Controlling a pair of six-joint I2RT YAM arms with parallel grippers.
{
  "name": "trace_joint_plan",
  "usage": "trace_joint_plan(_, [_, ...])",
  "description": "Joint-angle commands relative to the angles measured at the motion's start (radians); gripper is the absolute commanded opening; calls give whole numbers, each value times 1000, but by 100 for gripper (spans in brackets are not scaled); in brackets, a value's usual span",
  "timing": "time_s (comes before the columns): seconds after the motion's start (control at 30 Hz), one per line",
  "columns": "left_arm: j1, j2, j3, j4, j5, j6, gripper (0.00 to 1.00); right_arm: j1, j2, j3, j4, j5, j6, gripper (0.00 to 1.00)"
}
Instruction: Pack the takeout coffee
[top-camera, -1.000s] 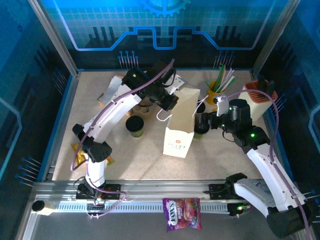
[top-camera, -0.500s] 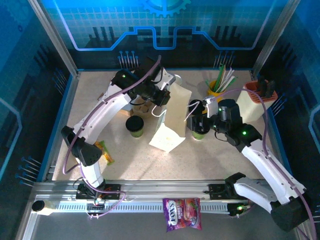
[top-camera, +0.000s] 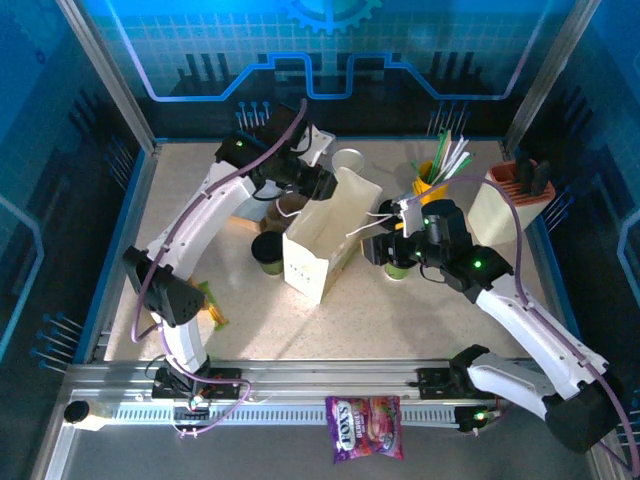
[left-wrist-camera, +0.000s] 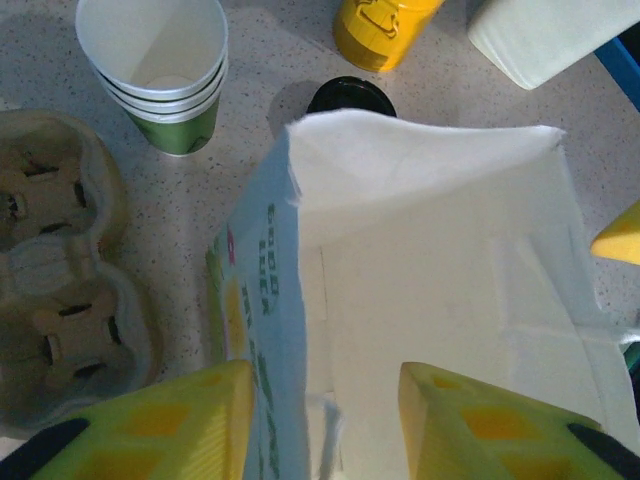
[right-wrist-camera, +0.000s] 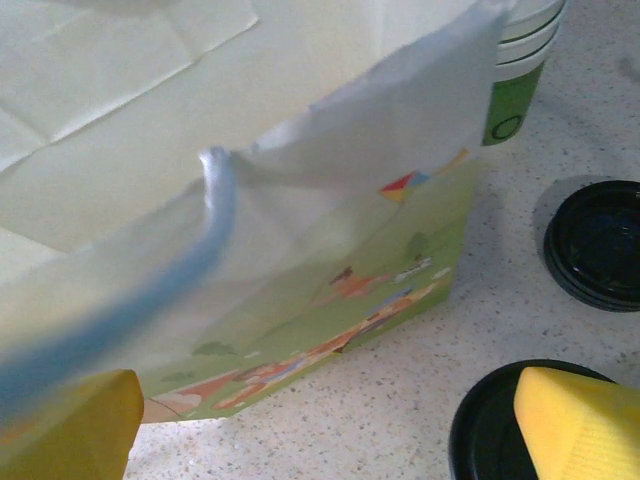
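Note:
A white paper bag (top-camera: 318, 243) with a printed side stands upright mid-table, its mouth facing up. One takeout coffee cup (top-camera: 268, 252), black-lidded, stands just left of it. The other (top-camera: 400, 265) stands right of the bag, its lid (right-wrist-camera: 490, 432) under my right gripper's far finger. My left gripper (top-camera: 324, 186) hovers at the bag's upper rim, open, with the bag's side wall (left-wrist-camera: 262, 300) loose between its jaws (left-wrist-camera: 322, 372). My right gripper (right-wrist-camera: 325, 405) is wide open beside the bag's printed side (right-wrist-camera: 340, 270), holding nothing.
Another black lid (right-wrist-camera: 598, 245) sits by a stack of empty cups (top-camera: 348, 162). A cardboard cup carrier (left-wrist-camera: 60, 270) lies left of the bag. A yellow cup of straws (top-camera: 433, 180) and a white holder (top-camera: 508, 205) stand back right. A candy packet (top-camera: 363, 427) rests on the front rail.
The bag has shifted toward the left. My left gripper, shut on its top before, has opened and moved back left. My right arm has moved left toward the bag.

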Motion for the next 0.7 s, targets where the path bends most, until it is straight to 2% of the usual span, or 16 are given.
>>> trace_joint_plan(0.0, [4,13,-7,22,37,0,47,9,-37,7,-31,69,-28,97])
trace_joint_plan(0.13, [10,16,5,35,3,2,53,9,-72,-9,-58,101,-41,98])
trace_joint_plan(0.23, [11,12,20,49,-32,16,66,10,-102,-21,-74,122,-44,98])
trace_joint_plan(0.5, [9,-11,73,98,-104,46,85,-24,-163,31,-156,253,-85,99])
trace_joint_plan(0.57, [9,-31,67,120,-123,47,87,-62,-150,64,-153,213,-91,100])
trace_joint_plan(0.67, [9,-95,3,181,-142,24,89,-151,-87,132,-149,89,-68,99])
